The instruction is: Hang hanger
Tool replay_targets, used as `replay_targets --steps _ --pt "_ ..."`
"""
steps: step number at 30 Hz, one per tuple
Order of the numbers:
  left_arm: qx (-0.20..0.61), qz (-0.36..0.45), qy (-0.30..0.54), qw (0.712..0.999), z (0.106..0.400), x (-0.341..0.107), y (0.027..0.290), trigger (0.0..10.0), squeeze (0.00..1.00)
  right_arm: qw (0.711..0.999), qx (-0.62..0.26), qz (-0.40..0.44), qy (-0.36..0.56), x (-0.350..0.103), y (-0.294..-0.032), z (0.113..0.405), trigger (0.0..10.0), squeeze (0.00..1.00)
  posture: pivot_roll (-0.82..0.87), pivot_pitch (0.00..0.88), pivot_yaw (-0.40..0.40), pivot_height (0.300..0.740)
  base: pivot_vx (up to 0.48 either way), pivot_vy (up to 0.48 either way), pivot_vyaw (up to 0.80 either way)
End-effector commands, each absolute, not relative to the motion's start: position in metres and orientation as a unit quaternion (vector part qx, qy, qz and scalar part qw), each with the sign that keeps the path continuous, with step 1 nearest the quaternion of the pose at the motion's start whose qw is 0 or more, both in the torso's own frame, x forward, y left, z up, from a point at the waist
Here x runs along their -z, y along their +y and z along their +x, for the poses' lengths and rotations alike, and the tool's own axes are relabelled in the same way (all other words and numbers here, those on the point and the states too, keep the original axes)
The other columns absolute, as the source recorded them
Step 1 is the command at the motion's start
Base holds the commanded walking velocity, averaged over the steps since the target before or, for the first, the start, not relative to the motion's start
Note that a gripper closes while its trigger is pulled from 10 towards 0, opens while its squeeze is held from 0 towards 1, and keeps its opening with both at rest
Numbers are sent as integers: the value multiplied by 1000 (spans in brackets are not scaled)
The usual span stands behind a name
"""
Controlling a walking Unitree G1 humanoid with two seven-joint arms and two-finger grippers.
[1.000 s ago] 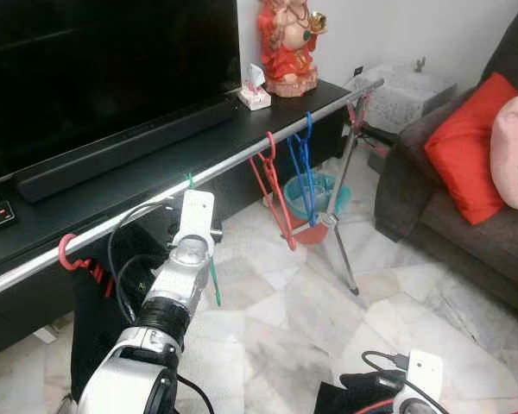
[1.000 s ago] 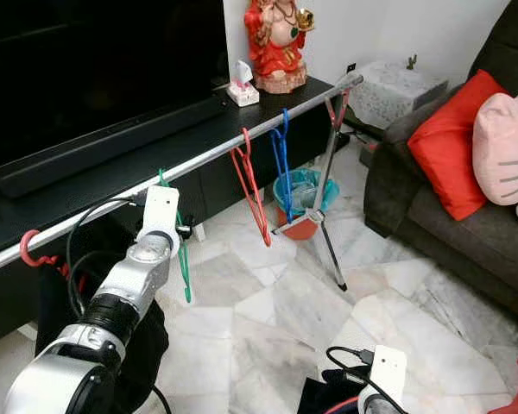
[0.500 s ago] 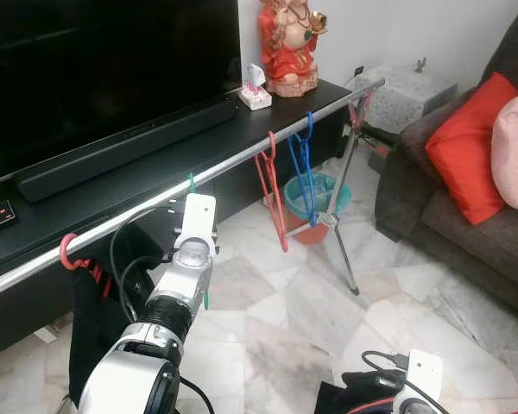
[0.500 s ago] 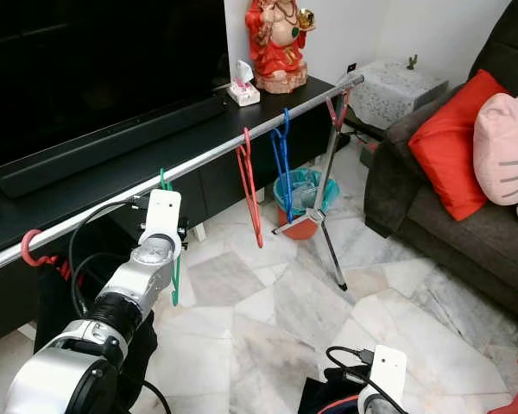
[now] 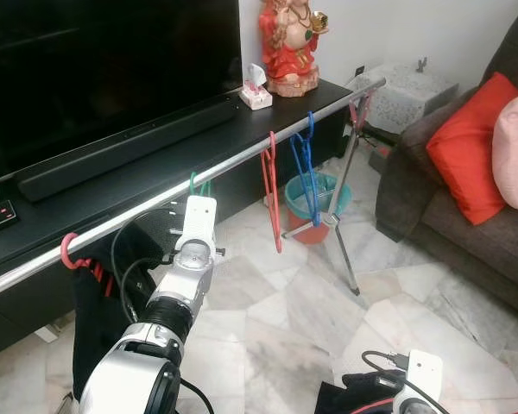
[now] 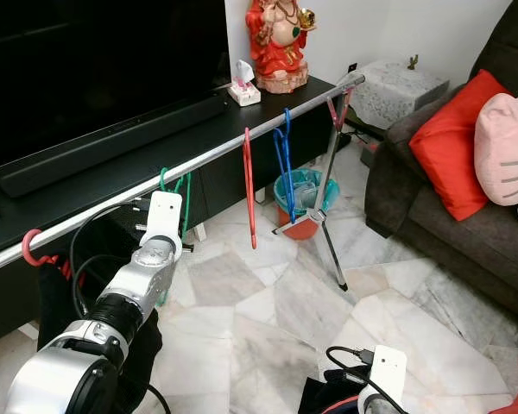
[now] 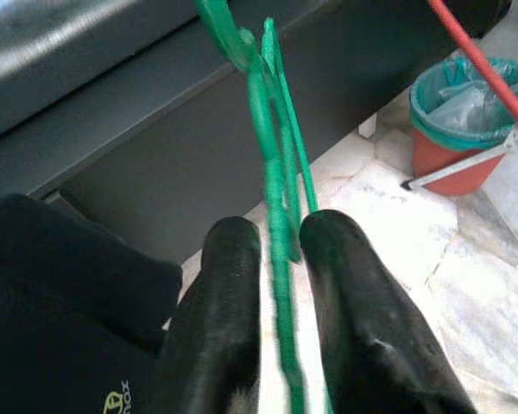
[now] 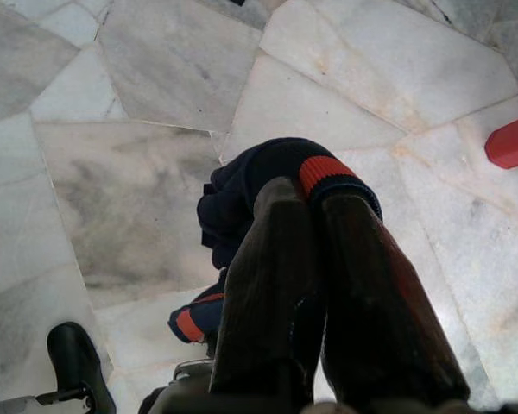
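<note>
Left gripper raised to the silver rail, black fingers slightly open around the green hanger, hook over the rail in front of the TV stand. Right gripper low over the marble floor, fingers pressed together, dark sock beneath. Red hanger and blue hanger further along the rail.
</note>
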State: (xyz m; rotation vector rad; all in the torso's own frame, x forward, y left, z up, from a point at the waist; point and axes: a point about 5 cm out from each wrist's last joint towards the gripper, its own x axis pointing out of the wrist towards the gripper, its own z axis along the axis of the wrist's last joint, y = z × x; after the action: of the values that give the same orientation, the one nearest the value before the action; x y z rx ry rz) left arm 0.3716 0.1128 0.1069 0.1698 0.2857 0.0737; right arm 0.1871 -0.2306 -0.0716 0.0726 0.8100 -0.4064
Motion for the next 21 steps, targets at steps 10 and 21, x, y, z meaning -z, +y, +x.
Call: replay_targets --steps 10,21 --pt "-45 77 133 987 372 -109 115 0 0 901 195 35 386 71 -229 189 10000 0 72 0 28 732 0 0 0" --pt "-41 56 104 992 373 -116 112 0 0 901 193 34 386 71 -229 188 10000 0 71 0 30 732 0 0 0"
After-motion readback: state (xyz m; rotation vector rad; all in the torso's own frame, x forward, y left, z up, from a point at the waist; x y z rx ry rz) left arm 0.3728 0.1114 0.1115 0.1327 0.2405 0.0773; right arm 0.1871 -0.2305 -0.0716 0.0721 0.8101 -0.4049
